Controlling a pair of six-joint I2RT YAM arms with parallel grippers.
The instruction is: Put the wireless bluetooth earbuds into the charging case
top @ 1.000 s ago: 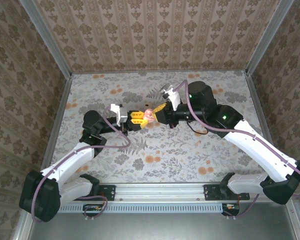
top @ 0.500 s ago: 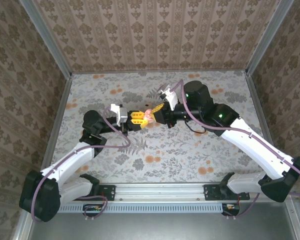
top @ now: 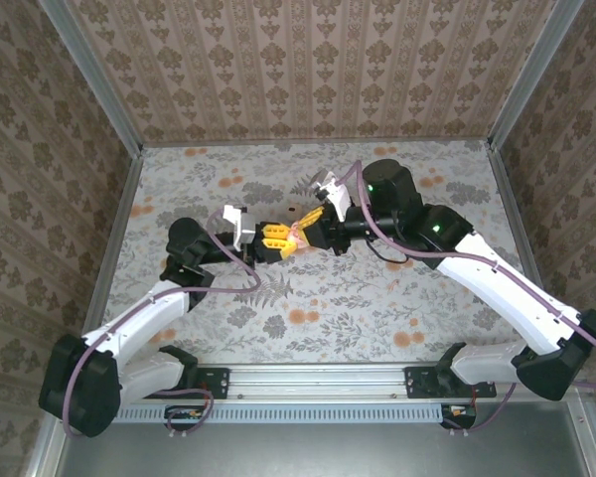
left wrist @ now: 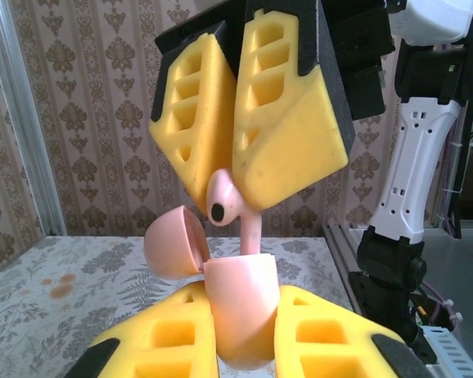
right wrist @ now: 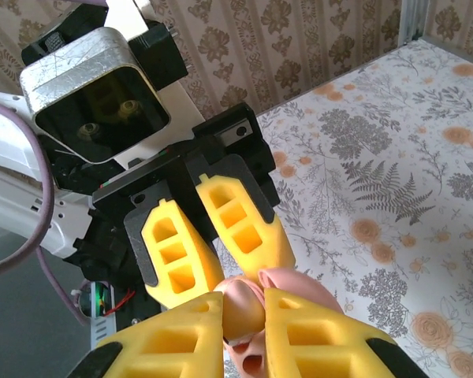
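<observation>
Held above the floral-patterned table [top: 377, 308], the left gripper [top: 274, 238] clamps the pink plastic charging case [left wrist: 238, 303], lid open, while the right gripper [right wrist: 243, 307] pinches a pink stemmed earbud [left wrist: 225, 201], its stem reaching the case's opening.

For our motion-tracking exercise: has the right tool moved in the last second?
Yes. The right tool has shifted slightly left over the table print, toward the left tool.

Heads up: you've got nothing readable here. No lettering, brand or number is legible on the charging case [left wrist: 240, 307] or the arms [top: 497, 288].
</observation>
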